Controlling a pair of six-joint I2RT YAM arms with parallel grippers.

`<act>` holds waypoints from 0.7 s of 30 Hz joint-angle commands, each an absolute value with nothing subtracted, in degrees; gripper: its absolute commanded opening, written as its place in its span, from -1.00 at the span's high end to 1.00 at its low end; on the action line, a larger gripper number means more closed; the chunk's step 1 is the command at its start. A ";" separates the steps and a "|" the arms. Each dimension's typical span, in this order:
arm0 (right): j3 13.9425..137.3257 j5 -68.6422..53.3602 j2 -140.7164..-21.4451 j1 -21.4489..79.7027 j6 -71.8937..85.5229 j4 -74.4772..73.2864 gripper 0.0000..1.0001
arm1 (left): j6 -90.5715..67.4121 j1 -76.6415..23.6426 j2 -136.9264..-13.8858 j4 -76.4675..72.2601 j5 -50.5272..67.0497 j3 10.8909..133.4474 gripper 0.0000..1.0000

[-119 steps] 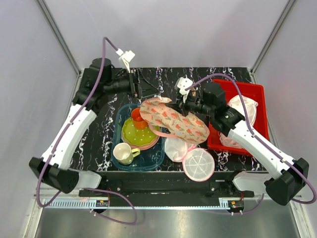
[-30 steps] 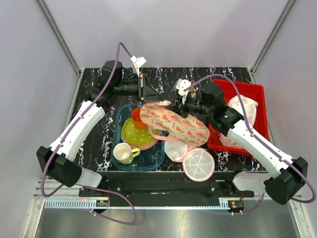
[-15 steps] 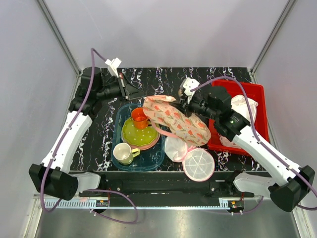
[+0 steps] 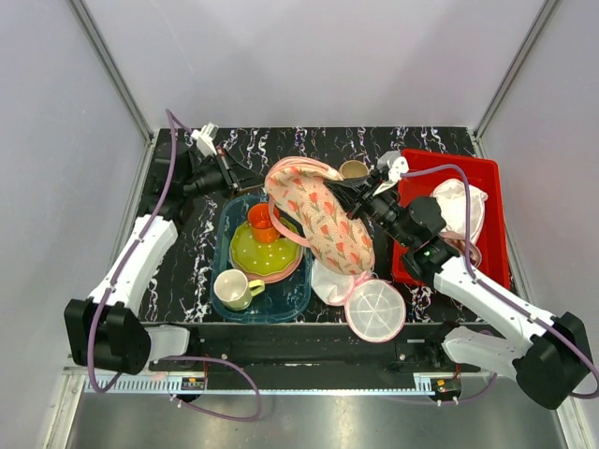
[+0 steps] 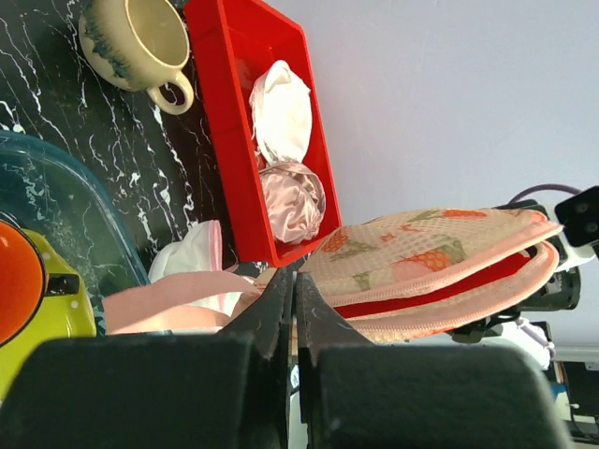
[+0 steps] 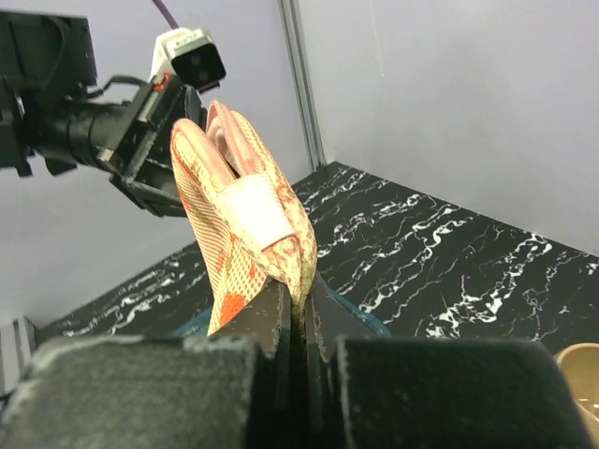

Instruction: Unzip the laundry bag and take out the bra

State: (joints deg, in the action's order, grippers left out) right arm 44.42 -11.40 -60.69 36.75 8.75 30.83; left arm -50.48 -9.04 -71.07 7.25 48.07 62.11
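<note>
1. Seen from above, the laundry bag (image 4: 323, 220), peach-pink with red-orange motifs, is held up off the black marbled worktop (image 4: 187, 262) near its middle. It slants over the right rim of a clear blue tray (image 4: 217, 271) and above a round white mesh pouch (image 4: 375, 311). The right tool (image 4: 358, 199) is clamped on the bag's right edge. The left tool (image 4: 251, 178) sits just beside the bag's far left end, its jaws narrow. The blue tray holds a green plate (image 4: 253, 253), an orange cup (image 4: 262, 223) and a pale yellow mug (image 4: 234, 288). A red tray (image 4: 487, 168) stands at the right.

2. In the left wrist view, the left tool's fingers (image 5: 276, 299) are pressed almost together, with their tips at the bag's pink edging. Whether they pinch anything cannot be told. The bag's mouth gapes along the zip line and shows red inside. What lies within cannot be made out. Behind it, the red tray holds a white bundle (image 5: 281, 108) and a pale pink bundle (image 5: 292, 201). A beige cup (image 5: 136, 37) stands on the worktop.

3. In the right wrist view, the right tool's fingers (image 6: 271, 309) grip the bag's edge. The bag rises upright above them and is parted at the top.
</note>
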 commanded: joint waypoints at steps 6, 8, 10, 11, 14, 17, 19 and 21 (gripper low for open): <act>42.62 -7.89 -61.88 36.65 15.48 45.99 0.19 | -51.86 -8.53 -73.39 5.09 48.95 71.62 1.00; 45.78 -10.53 -61.00 36.65 12.32 37.33 -0.30 | -52.29 -8.53 -73.48 5.45 49.39 73.21 1.00; 50.42 -13.88 -60.38 36.74 5.74 30.09 -0.49 | -52.56 -8.79 -73.30 5.36 49.57 74.79 1.00; 52.19 -15.02 -60.03 36.65 3.28 22.66 -0.58 | -52.73 -8.96 -73.39 5.36 49.66 75.40 1.00; 59.05 -16.17 -59.85 36.74 -5.69 9.82 -0.65 | -53.00 -10.45 -73.39 5.36 49.48 77.51 1.00; 63.97 -16.78 -60.29 36.74 -11.41 1.71 -0.69 | -52.74 -12.65 -73.65 5.27 49.22 79.10 1.00; 67.21 -16.96 -60.73 36.65 -14.75 -1.91 -0.74 | -52.30 -14.32 -74.18 5.54 49.13 80.41 1.00; 69.51 -16.61 -61.69 36.65 -17.56 -5.61 -0.78 | -51.16 -15.37 -75.23 7.20 49.22 81.56 1.00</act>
